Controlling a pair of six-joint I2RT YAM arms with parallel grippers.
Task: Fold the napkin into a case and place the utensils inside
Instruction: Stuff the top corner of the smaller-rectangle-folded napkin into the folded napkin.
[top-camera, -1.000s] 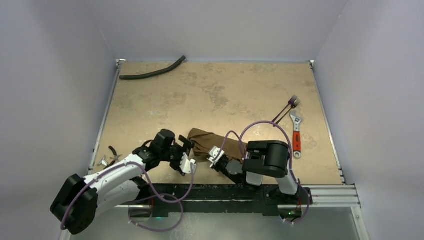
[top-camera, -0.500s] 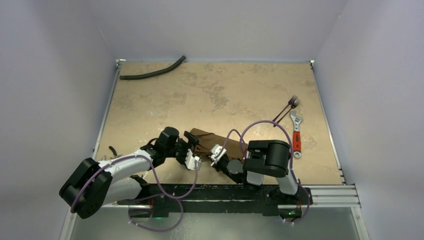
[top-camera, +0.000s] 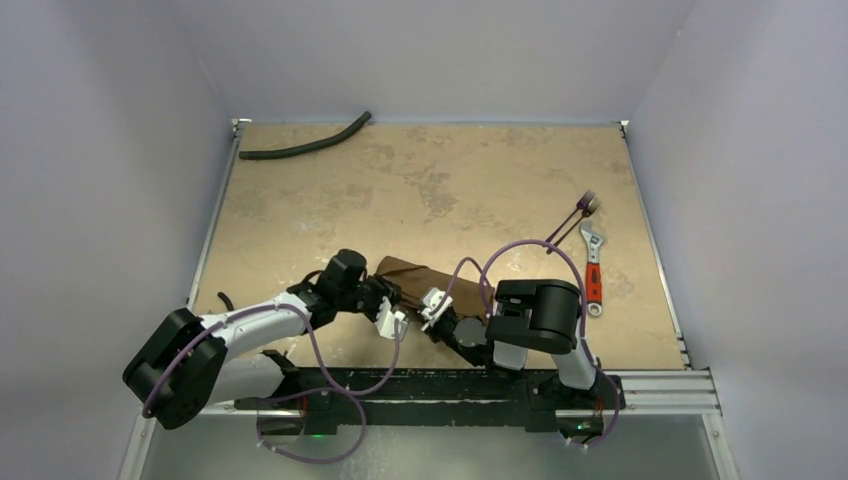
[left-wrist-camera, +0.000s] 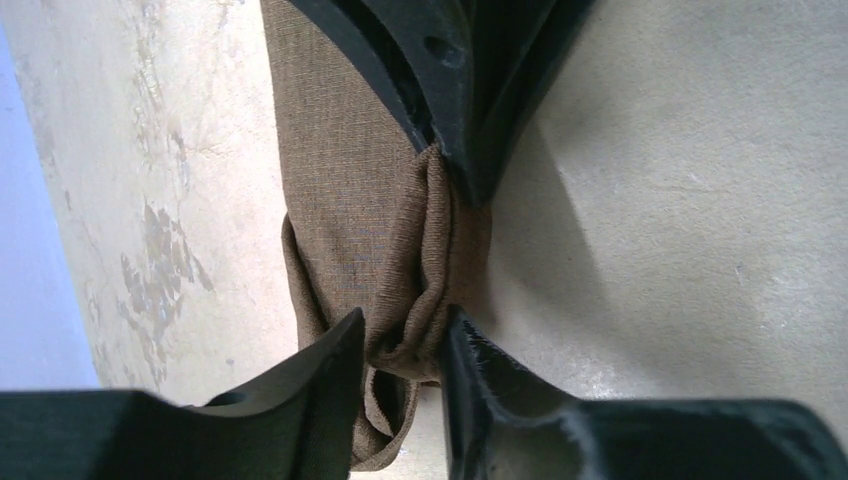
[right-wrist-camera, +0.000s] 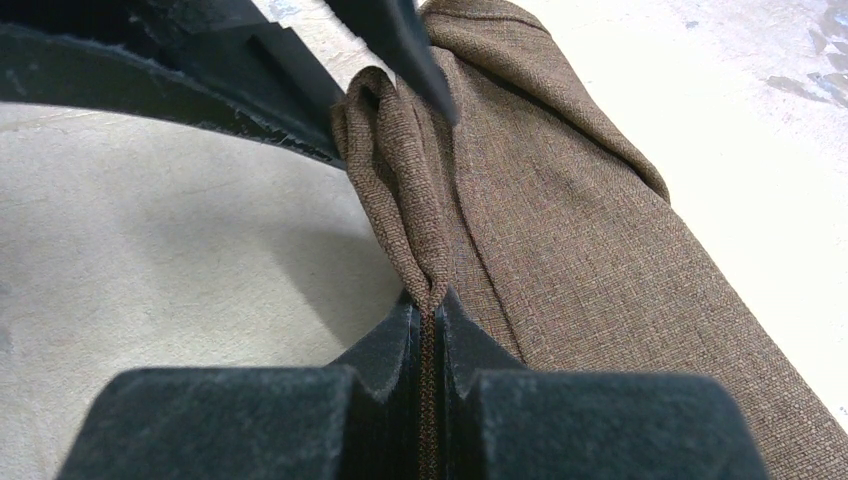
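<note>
R claw (right-wrist-camera: 428, 305) on bunched woven napkin (right-wrist-camera: 560, 230)

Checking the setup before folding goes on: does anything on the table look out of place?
Yes. The napkin lies bunched into a wrinkled roll, not flat, one fold pinched in the right gripper, another between the left gripper's open fingers. A red-handled wrench lies beside the utensils, and a black hose at the far left corner.

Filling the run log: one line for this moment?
stage: folding | left claw: open around napkin fold | right claw: shut on napkin edge | utensils: beside wrench, not in napkin
</note>
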